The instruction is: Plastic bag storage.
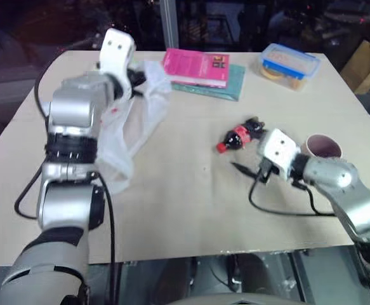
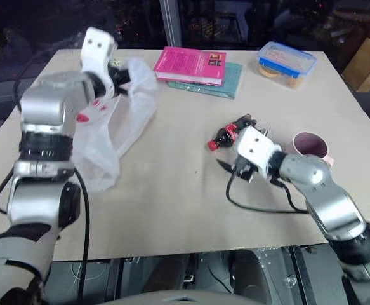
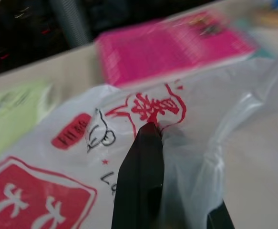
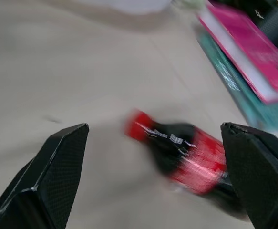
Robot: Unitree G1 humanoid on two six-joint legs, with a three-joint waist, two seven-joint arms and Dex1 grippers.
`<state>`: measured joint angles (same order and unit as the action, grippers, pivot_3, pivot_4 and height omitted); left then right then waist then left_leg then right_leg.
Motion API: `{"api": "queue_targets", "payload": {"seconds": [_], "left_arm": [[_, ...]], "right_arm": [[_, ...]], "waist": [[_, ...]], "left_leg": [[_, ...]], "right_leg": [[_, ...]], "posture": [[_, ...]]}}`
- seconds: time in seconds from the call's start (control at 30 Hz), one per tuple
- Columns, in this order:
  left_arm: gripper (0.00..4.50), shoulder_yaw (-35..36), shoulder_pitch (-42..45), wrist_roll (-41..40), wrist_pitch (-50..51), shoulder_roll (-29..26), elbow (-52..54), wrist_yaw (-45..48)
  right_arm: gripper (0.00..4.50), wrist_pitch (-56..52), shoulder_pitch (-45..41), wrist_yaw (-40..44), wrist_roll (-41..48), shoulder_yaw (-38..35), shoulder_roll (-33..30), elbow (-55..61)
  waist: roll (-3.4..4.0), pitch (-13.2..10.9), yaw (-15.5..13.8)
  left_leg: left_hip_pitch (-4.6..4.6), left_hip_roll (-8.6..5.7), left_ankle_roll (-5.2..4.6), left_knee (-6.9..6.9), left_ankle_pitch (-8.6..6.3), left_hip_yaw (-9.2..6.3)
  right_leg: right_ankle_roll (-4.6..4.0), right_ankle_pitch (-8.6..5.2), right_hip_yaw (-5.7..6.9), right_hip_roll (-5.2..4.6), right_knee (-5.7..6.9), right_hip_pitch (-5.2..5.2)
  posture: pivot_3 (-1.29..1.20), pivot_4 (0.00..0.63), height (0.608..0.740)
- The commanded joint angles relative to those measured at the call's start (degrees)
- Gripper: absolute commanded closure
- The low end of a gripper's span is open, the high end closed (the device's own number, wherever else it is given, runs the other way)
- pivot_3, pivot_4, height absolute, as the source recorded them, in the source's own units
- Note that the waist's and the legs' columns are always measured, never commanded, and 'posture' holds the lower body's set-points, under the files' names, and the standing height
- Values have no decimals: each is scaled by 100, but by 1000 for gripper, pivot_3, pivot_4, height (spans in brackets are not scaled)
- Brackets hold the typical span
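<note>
While the left gripper (image 2: 122,75) is raised above the far left part of the table (image 1: 191,210), its two black fingers are pressed together on a fold of the plastic bag (image 2: 112,136), and the thin white film hangs down from that pinch to the tabletop. That looks like the reason the bag stands up in a long drape rather than lying flat: it is held by its upper edge, near a handle loop, so the body falls free and can be gathered. In the left wrist view one dark finger (image 3: 141,181) sits right against the film, with the red printed labels (image 3: 34,198) spread around it.

Over on the right, the right gripper (image 4: 153,176) is spread wide and grips nothing. Its fingers frame a small cola bottle (image 1: 240,135) with a red cap lying on its side. I read that as a move near the bottle, though whether it means to take it or just clear it I cannot say.

A pink book (image 1: 196,67) rests on a teal one (image 1: 230,87) at the far edge, just beside the bag's top. A lidded plastic box (image 1: 288,64) and a cup (image 1: 323,147) sit well apart from the bag.
</note>
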<state>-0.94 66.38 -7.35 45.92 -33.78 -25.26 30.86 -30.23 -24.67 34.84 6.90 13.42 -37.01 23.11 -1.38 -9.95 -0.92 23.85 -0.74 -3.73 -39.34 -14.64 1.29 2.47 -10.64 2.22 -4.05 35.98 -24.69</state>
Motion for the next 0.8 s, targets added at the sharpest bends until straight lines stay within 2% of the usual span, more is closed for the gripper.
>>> {"api": "queue_targets", "payload": {"seconds": [0.03,0.13,0.17,0.23,0.33,0.37,0.47,0.57,0.8], "left_arm": [[4432,-283,143,204,-73,-178,-176,369],[4432,-516,-341,297,-126,-658,341,859],[3893,-531,-531,298,-115,-790,538,950],[3183,-579,-1127,351,-176,-979,1147,973],[1772,-436,-1656,342,-52,-981,1801,784],[1484,-380,-1878,295,104,-1030,2103,791],[1484,-381,-2450,367,241,-1181,2796,730],[1484,-394,-2736,448,326,-1050,2998,440],[1484,-337,-2320,634,-314,130,1713,-547]], "right_arm": [[0,-146,-134,-154,-134,-92,161,-121],[0,-337,-84,-133,143,-311,384,145],[0,-371,-56,-142,148,-336,409,188],[0,-306,155,-186,35,-341,368,272],[0,-308,448,-173,43,-479,281,517],[0,-379,610,-154,90,-617,206,695],[0,-517,1050,-150,144,-939,23,1130],[0,-645,1377,-190,215,-1171,-48,1486],[0,-1732,2176,-552,404,-1871,13,2659]], "waist": [[1,0,33],[3,-1,142],[5,-2,190],[5,-2,199],[4,-2,116],[3,-3,72],[4,-3,6],[4,-3,0],[3,-1,-48]], "left_leg": [[0,-1,-2,12,-2,1],[8,1,-3,31,-2,4],[10,2,-3,42,-2,6],[11,2,-2,62,-2,15],[12,-1,-2,65,-3,14],[13,-3,-1,62,-3,12],[20,-3,-4,32,-4,7],[3,-2,-4,21,-5,3],[-8,-3,-4,-4,-4,-4]], "right_leg": [[5,-3,-3,-1,0,-4],[10,-9,-12,2,-5,-21],[9,-9,-16,2,-5,-28],[9,-9,-34,2,-5,-43],[10,-9,-35,-5,-10,-45],[10,-9,-32,-8,-8,-44],[11,-8,-31,-7,0,-40],[12,-9,-29,-7,-1,-16],[11,-8,-20,-6,28,-5]], "posture": [[0,150,740],[0,150,740],[0,150,740],[0,150,740],[0,150,740],[0,150,740],[0,150,740],[0,150,740],[0,150,740]]}}
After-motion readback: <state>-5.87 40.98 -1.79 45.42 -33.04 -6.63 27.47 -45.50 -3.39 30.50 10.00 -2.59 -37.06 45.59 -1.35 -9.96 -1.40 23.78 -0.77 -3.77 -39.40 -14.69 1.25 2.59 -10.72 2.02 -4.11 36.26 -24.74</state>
